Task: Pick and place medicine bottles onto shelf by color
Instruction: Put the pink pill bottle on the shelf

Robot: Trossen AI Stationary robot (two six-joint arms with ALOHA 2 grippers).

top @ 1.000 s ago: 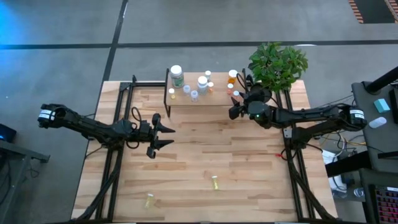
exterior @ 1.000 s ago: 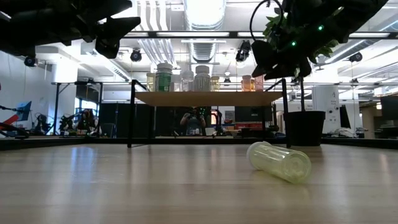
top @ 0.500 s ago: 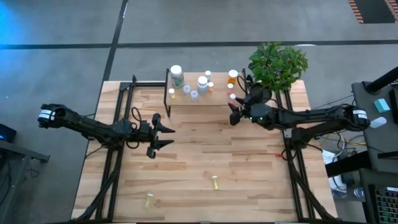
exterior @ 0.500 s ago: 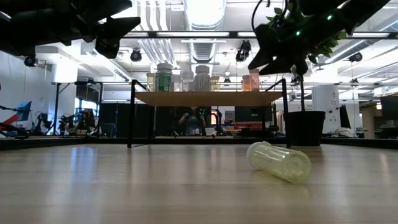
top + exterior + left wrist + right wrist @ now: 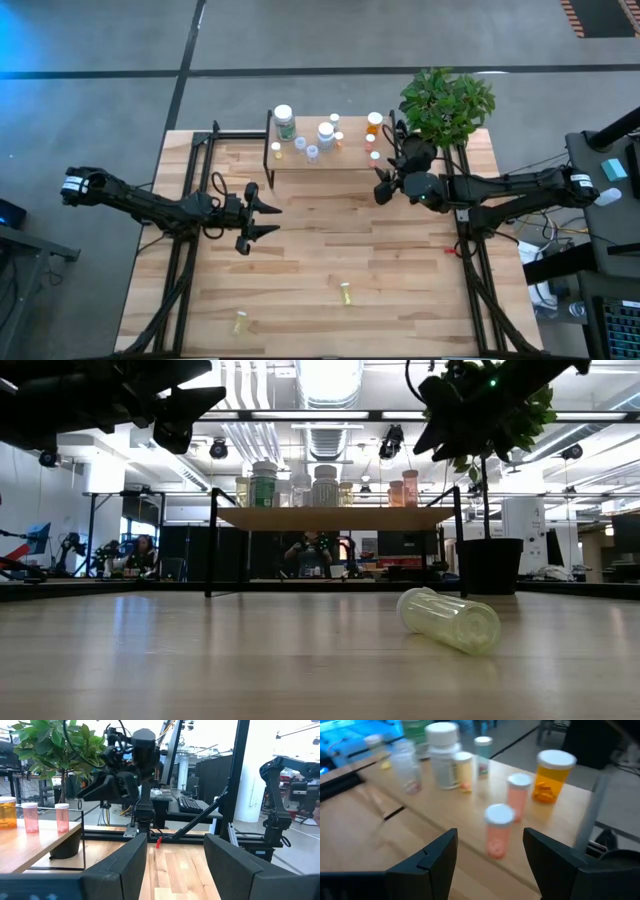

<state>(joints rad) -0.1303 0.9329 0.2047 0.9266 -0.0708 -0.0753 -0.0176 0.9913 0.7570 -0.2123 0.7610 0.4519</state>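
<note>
Right gripper (image 5: 382, 186) has backed off the shelf (image 5: 325, 160) toward its right front corner, fingers spread, empty | two yellow bottles (image 5: 345, 295) lie well in front of the shelf | my left gripper (image 5: 268, 218) hovers front-left of it, spread | remaining bottles (image 5: 498, 829) stand on top.

Pale wooden shelf (image 5: 330, 160), translucent plastic bottles (image 5: 498, 830)

Upright bottles (image 5: 326, 134) on shelf (image 5: 345, 158); two yellow vials (image 5: 345, 295) lying on tabletop.
</note>
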